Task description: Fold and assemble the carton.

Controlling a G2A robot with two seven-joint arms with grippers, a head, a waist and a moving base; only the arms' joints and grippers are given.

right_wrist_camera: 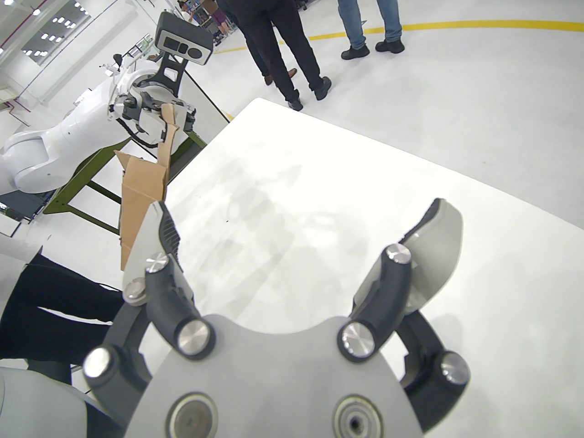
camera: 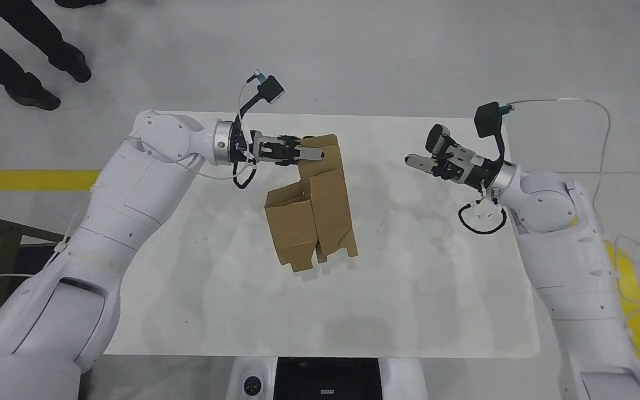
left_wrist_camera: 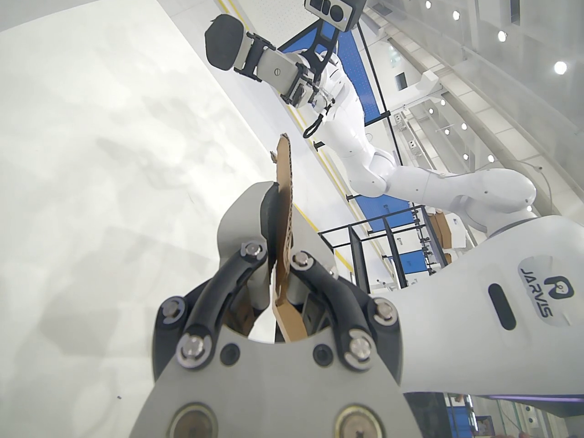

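— Over the middle of the worktop [camera: 430,280], a bit toward the left arm: carton [camera: 310,205]. Long axis?
— Runs from the far edge toward the robot, slightly skewed. Far end is up in the left claw [camera: 318,155], near end points at the robot.
— Look?
— Plain brown corrugated board, half opened. One part forms an open sleeve and a flatter panel lies alongside it. Short flaps at the near end.
— Resting or lifted?
— Hangs from the held end in the right wrist view [right_wrist_camera: 137,193]. Can't tell if the low end touches the worktop.
— Left claw?
— Clenched on a top flap, board edge pinched between the pads [left_wrist_camera: 285,175].
— Right claw [camera: 415,162]?
— Released, fingers spread wide [right_wrist_camera: 299,216], holding nothing. It's above the worktop's right part, well apart from the carton and aimed toward it.
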